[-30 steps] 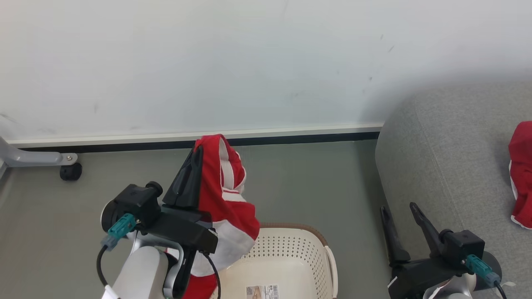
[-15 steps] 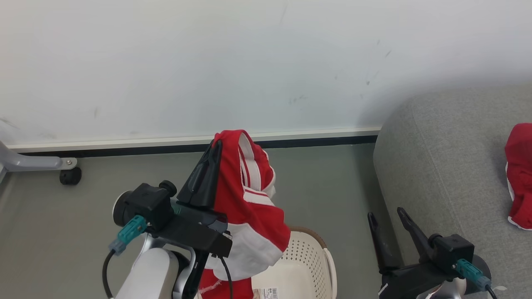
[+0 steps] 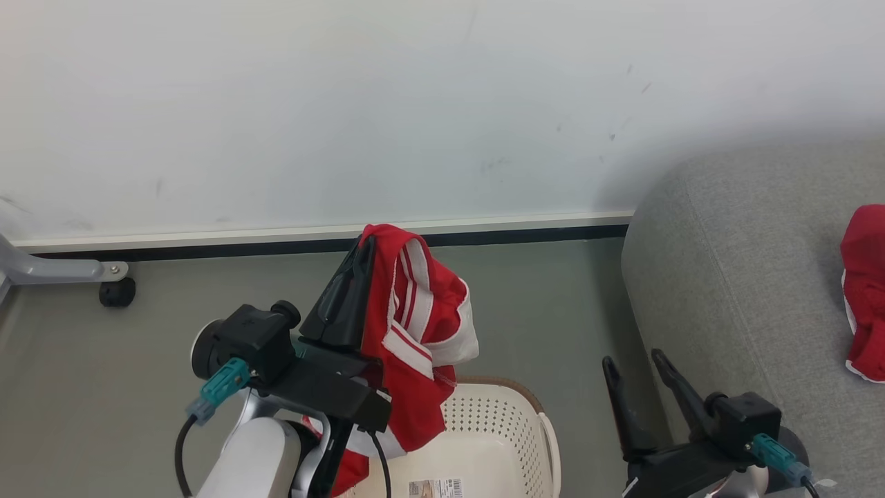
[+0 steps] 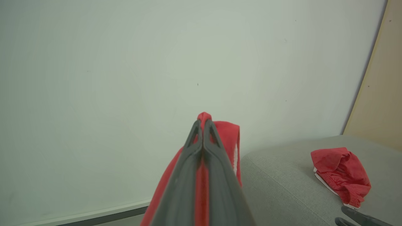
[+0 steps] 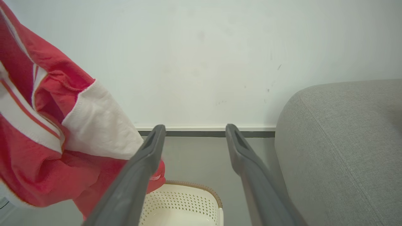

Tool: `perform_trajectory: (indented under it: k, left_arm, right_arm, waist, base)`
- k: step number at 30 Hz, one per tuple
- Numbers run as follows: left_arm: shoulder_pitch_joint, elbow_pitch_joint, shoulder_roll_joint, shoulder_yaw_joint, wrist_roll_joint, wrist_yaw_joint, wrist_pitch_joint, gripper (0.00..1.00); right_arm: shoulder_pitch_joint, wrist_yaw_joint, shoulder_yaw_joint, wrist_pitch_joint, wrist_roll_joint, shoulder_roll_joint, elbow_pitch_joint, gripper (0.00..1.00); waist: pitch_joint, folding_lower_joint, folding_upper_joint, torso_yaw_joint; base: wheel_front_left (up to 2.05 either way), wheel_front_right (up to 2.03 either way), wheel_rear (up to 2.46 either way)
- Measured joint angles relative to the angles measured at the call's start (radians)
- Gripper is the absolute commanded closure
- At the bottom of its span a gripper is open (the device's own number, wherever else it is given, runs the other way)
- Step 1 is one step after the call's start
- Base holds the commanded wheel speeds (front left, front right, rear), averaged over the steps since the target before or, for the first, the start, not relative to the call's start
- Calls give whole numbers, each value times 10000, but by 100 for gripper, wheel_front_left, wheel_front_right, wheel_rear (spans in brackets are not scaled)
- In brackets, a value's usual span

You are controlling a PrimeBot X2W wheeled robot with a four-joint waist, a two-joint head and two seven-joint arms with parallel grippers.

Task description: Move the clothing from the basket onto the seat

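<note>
The clothing [image 3: 415,325] hangs in a long drape running from 12 to 6 o'clock, pinched at its top fold by our left gripper [image 3: 366,243], whose fingers are closed tight on the red fabric. Its lower folds dangle over the near left part of the basket [image 3: 517,391]. The seat [image 3: 726,277] lies at about 3 o'clock from the garment, well apart across bare floor, so we judge the carry must swing rightward. Our right gripper [image 3: 632,358] stands just beside the seat's edge, fingers apart and empty, nearer the seat than the loaded arm. The garment's bottom hem is hidden behind our left forearm, so we cannot tell whether it clears the basket. A second red garment [image 3: 864,290] is cut off at the seat's 3 o'clock edge.
</note>
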Motion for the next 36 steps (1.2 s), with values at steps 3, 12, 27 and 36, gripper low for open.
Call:
perform_trajectory:
  k: [3, 12, 27, 36]
  left_arm:
    - [0, -100, 0, -27, 0, 8, 56, 100]
    - [1, -244, 0, -169, 0, 94, 276, 100]
    - [-17, -414, -6, -648, 2, 82, 564, 100]
    - [-34, -554, -8, -903, 2, 2, 652, 100]
  right_arm:
    - [-4, 17, 169, 65, 0, 56, -98, 0]
    - [-393, 431, 1166, 278, -48, 579, -305, 0]
    - [-1521, 1266, 2761, 757, -104, 1068, 238, 0]
    - [-2591, 1528, 3526, 1032, -4, 1143, 1411, 0]
  waist:
    - [7, 0, 0, 11]
    - [56, 0, 0, 73]
    - [177, 0, 0, 289]
    - [297, 0, 0, 395]
  base:
    - [0, 0, 0]
    - [0, 0, 0]
    - [0, 0, 0]
    - [0, 0, 0]
